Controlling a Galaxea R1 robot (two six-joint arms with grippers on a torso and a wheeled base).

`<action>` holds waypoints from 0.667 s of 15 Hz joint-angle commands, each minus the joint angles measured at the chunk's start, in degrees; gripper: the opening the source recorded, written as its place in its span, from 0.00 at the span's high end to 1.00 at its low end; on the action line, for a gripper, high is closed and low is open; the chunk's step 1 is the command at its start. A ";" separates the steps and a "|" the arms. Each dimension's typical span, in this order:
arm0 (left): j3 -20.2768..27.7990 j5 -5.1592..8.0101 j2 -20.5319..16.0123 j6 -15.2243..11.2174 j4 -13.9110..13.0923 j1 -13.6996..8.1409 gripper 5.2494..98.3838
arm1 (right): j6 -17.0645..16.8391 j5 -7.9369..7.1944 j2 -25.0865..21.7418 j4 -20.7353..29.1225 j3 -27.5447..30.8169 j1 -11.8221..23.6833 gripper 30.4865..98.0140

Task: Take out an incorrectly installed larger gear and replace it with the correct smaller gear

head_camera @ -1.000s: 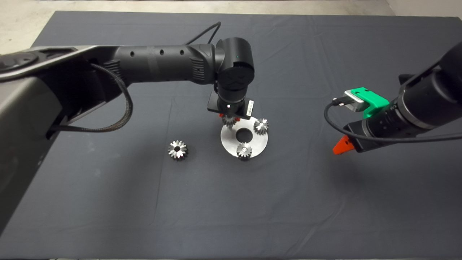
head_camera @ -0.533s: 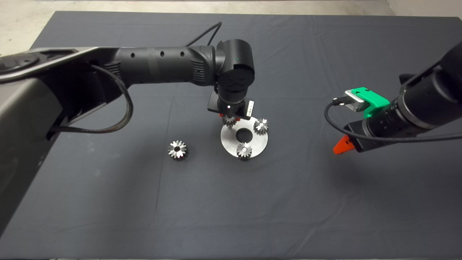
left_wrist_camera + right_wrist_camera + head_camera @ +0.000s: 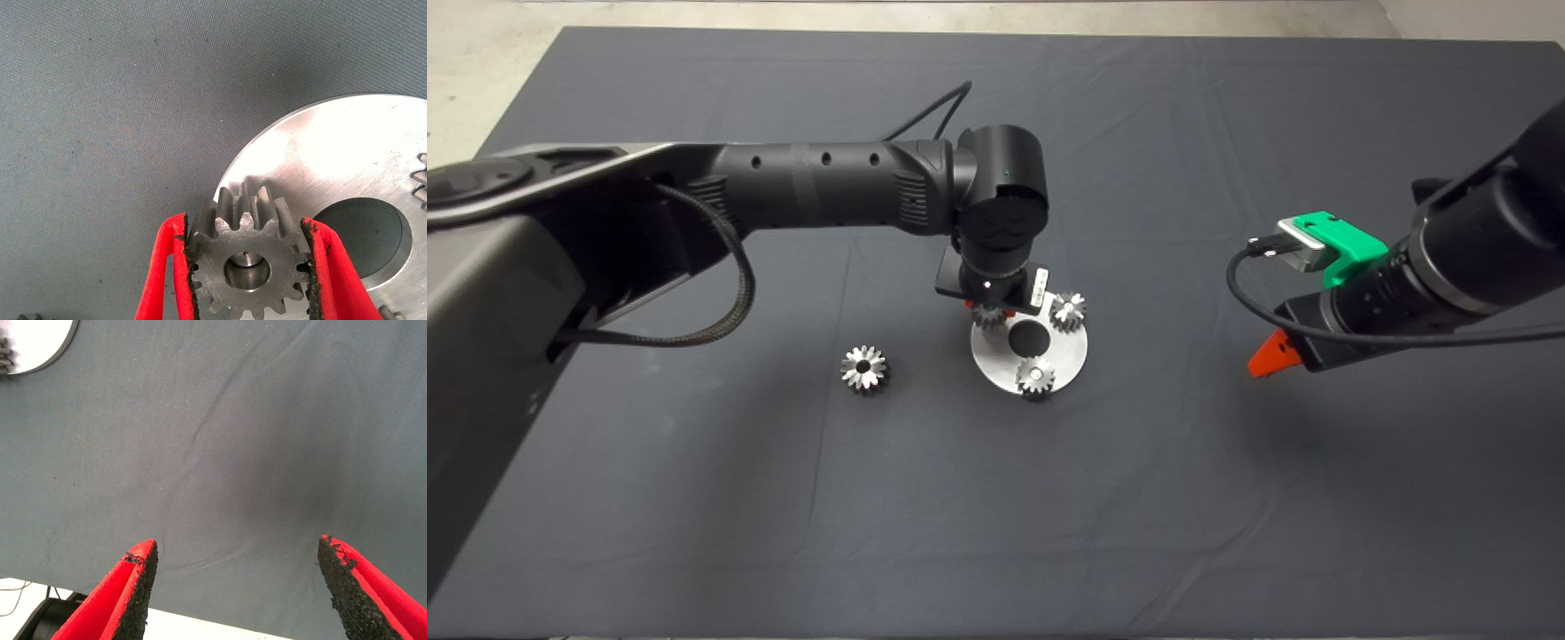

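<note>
As the left arm (image 3: 827, 182) has dropped lower over the mat (image 3: 1138, 498) than a second ago, the metal disc (image 3: 996, 360) beneath it has shifted slightly. The left gripper (image 3: 245, 230), clamped on the smaller gear (image 3: 247, 267), holds it at the disc's rim with a pin showing in its bore, so seating appears under way but not confirmed. The right gripper (image 3: 237, 553) waits open, well apart at the right. The larger gear (image 3: 863, 368) lies loose left of the disc, and the two mounted gears (image 3: 1068, 310) (image 3: 1036, 378) stand near but do not obstruct.
</note>
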 commanded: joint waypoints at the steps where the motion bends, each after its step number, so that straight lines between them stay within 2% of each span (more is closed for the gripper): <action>1: 0.67 2.83 0.47 -0.57 -0.60 -1.34 0.80 | -0.30 -5.69 -0.14 1.31 0.03 1.42 0.51; 5: 1.37 2.83 0.37 -1.10 -0.60 -1.25 0.80 | -0.30 -5.60 0.21 1.31 -0.05 1.42 0.51; 10: 1.55 2.92 0.37 -0.92 -0.86 -1.08 0.74 | -0.30 -5.58 0.30 1.31 -0.49 1.77 0.51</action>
